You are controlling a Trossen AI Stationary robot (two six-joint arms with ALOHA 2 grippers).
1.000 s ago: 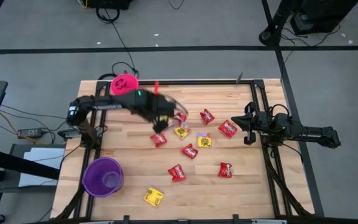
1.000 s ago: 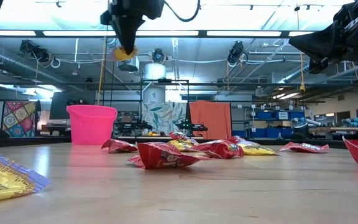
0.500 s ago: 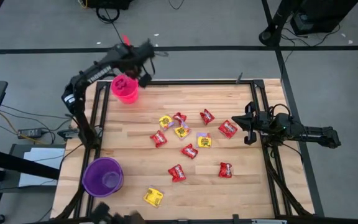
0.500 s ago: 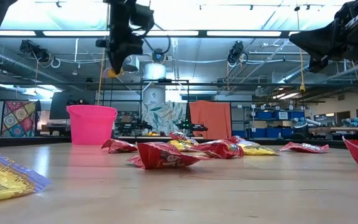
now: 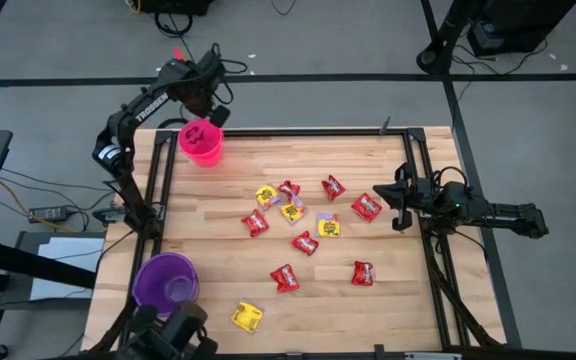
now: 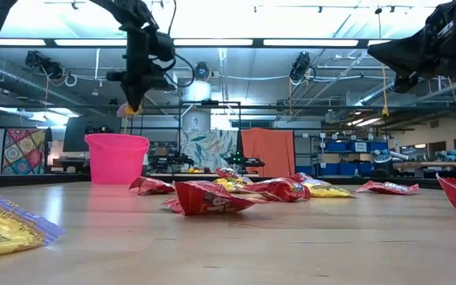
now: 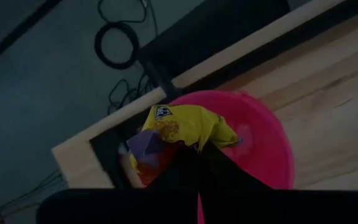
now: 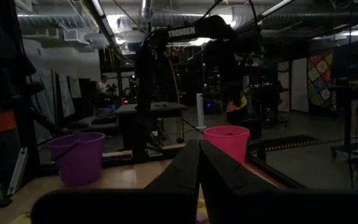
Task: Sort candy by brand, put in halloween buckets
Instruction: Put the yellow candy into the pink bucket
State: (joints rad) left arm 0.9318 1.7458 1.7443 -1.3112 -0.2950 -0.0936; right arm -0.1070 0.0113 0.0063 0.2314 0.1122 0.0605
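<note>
Left end effector (image 7: 194,152) is clamped on a yellow packet (image 7: 179,127) above the pink bucket (image 5: 201,141) at 11 o'clock. "TROSSEN" marks its arm. Right end effector (image 8: 199,155), fingers together, waits at 3 o'clock.

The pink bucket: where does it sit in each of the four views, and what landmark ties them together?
High view: pink bucket at the table's far left corner.
Low view: it stands at left, behind the candy.
Left wrist view: seen from above, under a yellow packet held by the left gripper.
Right wrist view: right of centre, far across the table.
Shared landmark: the left arm directly above it.
</note>
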